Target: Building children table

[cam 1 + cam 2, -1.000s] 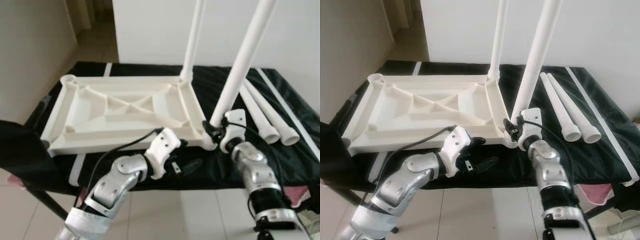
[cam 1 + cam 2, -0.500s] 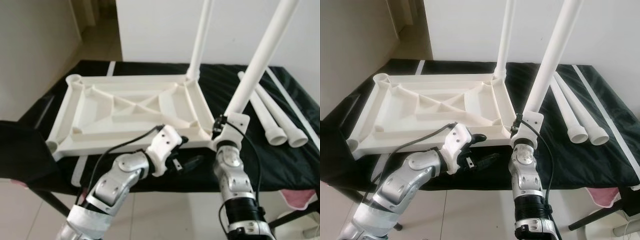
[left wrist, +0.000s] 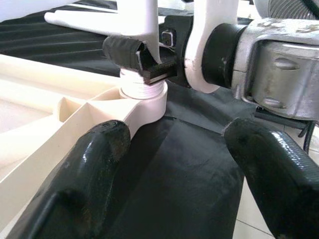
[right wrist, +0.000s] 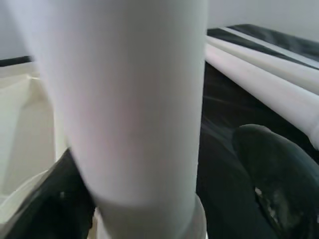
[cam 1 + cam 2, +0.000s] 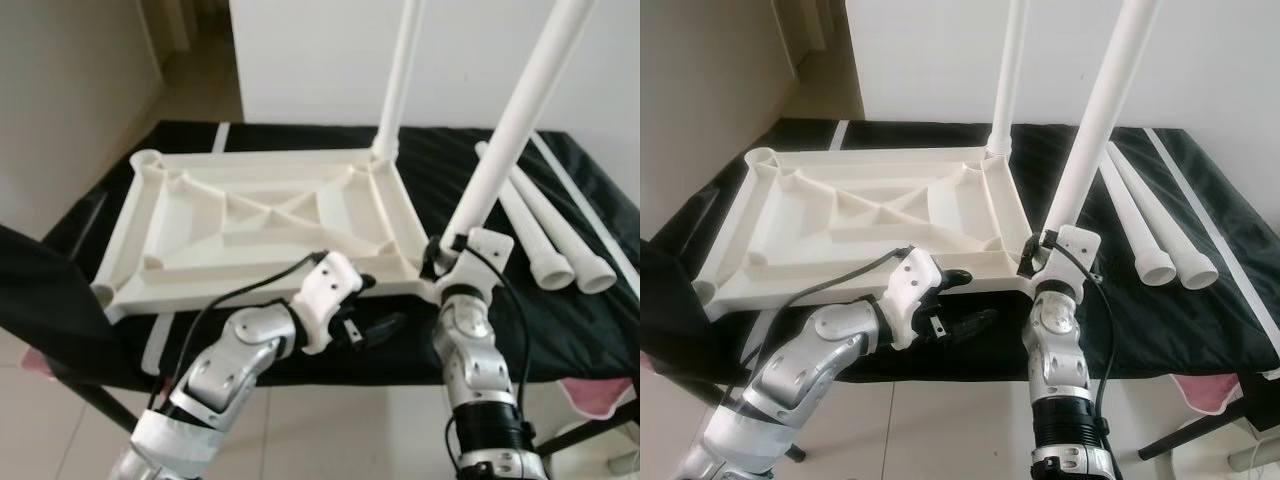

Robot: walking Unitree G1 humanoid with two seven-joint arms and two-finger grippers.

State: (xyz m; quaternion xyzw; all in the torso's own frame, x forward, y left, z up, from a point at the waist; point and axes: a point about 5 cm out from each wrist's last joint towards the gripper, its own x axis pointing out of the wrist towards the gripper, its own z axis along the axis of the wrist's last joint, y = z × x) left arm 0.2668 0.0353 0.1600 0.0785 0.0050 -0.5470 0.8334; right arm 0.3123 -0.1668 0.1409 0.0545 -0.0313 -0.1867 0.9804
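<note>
The white children's table top (image 5: pixel 250 215) lies upside down on a black-covered bench (image 5: pixel 600 320). Two white legs stand in its right-hand sockets: one at the far corner (image 5: pixel 400 70), one at the near corner (image 5: pixel 510 120). My right gripper (image 5: pixel 447 258) is open round the base of the near leg (image 4: pixel 134 109), just above the socket (image 3: pixel 144 97). My left gripper (image 5: pixel 388 300) hovers open at the top's front edge, a little left of that socket, and its fingers (image 3: pixel 84 174) hold nothing.
Two loose white legs (image 5: pixel 545 230) lie side by side on the cloth right of the table top, with a long thin white strip (image 5: pixel 590 200) beyond them. A dark object (image 5: pixel 40 300) stands at the bench's near left. A white wall rises behind.
The view has shifted. My right forearm swung in from the right to stand below the near leg, and its wrist has turned a little on the leg. The left gripper has stayed put.
</note>
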